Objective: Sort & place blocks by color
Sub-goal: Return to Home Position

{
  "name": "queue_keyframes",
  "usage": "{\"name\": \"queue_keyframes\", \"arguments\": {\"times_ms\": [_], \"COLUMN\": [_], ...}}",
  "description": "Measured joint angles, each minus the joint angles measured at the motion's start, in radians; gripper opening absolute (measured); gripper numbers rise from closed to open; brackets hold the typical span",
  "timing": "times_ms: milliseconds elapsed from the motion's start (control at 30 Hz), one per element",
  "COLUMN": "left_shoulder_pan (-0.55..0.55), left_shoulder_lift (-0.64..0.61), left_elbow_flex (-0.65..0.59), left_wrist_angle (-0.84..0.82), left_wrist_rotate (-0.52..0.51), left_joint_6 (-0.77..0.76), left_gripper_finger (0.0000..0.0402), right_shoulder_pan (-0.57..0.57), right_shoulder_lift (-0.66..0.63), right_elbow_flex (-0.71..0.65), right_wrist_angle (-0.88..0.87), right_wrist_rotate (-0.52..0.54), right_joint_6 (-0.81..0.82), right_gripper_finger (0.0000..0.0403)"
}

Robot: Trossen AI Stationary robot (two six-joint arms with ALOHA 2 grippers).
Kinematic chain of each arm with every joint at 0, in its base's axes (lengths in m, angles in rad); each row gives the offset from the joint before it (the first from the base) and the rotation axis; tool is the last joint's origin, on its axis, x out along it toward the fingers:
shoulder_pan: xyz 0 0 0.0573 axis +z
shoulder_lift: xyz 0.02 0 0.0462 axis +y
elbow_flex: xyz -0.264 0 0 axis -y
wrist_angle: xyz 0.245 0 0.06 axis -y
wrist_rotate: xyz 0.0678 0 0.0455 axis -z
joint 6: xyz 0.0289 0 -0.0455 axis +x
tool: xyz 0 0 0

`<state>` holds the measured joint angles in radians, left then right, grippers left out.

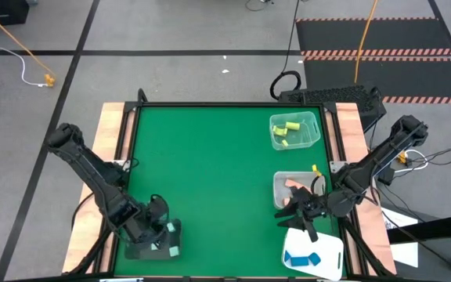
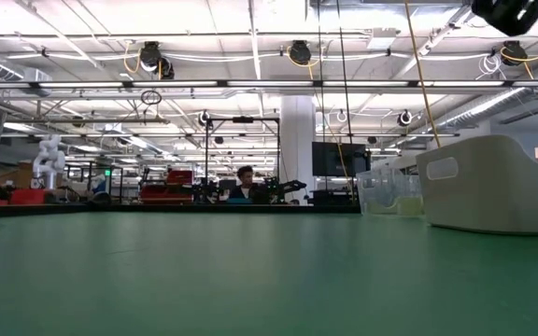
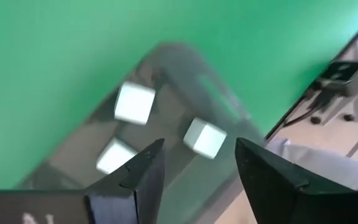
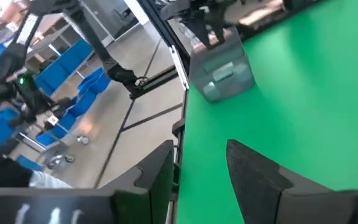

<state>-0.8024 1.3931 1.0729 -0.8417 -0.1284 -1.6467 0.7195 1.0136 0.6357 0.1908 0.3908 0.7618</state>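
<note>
My left gripper (image 1: 165,235) (image 3: 197,152) hovers open over a dark-bottomed clear tray (image 1: 153,249) at the table's near left. Three mint green blocks (image 3: 204,137) lie in that tray. My right gripper (image 1: 292,213) (image 4: 201,149) is open and empty, high over the table's near right, its fingers pointing toward the left edge. It stands between a clear tray (image 1: 279,182) with tan-pink blocks (image 1: 293,186) and a white tray (image 1: 331,244) with blue blocks (image 1: 300,258). Yellow blocks (image 1: 286,128) lie in a clear tray (image 1: 313,119) at the far right.
The green mat (image 1: 210,172) lies bare across the middle and left. Wooden table rails (image 1: 110,133) run along both sides. In the low view the white tray (image 2: 493,187) and a clear tray (image 2: 381,191) stand at the right. A person sits far off in the room (image 2: 245,183).
</note>
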Motion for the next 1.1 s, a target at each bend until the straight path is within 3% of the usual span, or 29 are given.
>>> {"name": "queue_keyframes", "arguments": {"times_ms": [300, 600, 833, 967, 1100], "left_shoulder_pan": [0.000, -0.030, -0.053, -0.053, -0.046], "left_shoulder_lift": [-0.188, -0.399, -0.529, -0.574, -0.590], "left_elbow_flex": [0.000, 0.000, 0.000, 0.000, 0.000], "left_wrist_angle": [-0.003, -0.012, -0.082, -0.133, -0.157], "left_wrist_rotate": [-0.251, -0.537, -0.694, -0.738, -0.740], "left_joint_6": [0.222, 0.439, 0.531, 0.539, 0.537], "left_gripper_finger": [0.0187, 0.0186, 0.0187, 0.0186, 0.0186], "right_shoulder_pan": [-0.077, -0.225, -0.353, -0.418, -0.461], "right_shoulder_lift": [-0.094, -0.161, -0.211, -0.269, -0.316], "right_elbow_flex": [0.000, 0.000, -0.075, -0.183, -0.335], "right_wrist_angle": [-0.050, -0.159, -0.149, -0.048, 0.208], "right_wrist_rotate": [0.000, 0.000, -0.003, -0.006, -0.068], "right_joint_6": [-0.262, -0.339, -0.373, -0.346, -0.323], "right_gripper_finger": [0.0139, 0.0139, 0.0139, 0.0139, 0.0139]}}
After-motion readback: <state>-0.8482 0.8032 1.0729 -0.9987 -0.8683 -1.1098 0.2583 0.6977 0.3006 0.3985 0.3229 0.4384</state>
